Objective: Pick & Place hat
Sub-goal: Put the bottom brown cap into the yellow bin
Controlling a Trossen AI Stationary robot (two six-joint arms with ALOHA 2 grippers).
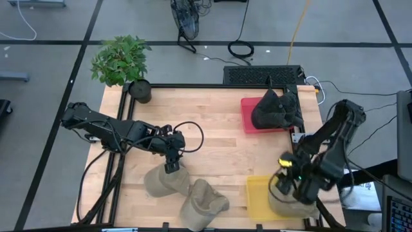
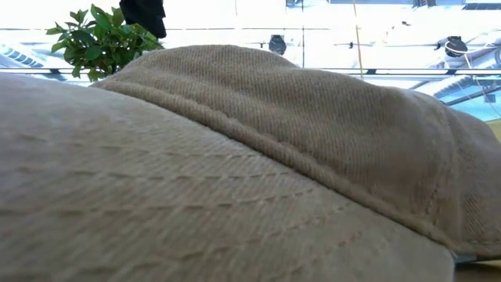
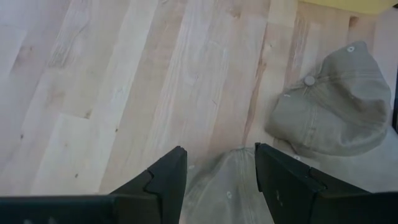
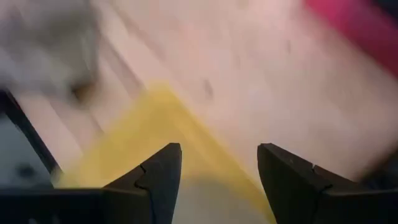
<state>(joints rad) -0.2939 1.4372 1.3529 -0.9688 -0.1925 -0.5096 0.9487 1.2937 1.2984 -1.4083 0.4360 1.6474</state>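
Left pincer [image 1: 172, 167] hovers open over a tan hat [image 1: 161, 182]; right pincer [image 4: 219, 180], open, hangs above the yellow tray [image 1: 257, 196]. Hat's pointing unclear.

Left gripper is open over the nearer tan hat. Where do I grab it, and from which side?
Come straight down, as the left gripper already hangs, open, over the tan hat. Pinch the soft crown near its top, where the fabric rises and can bunch between the fingers. The brim lies flat on the table, so it gives less to grip. The second tan hat lies close beside it.
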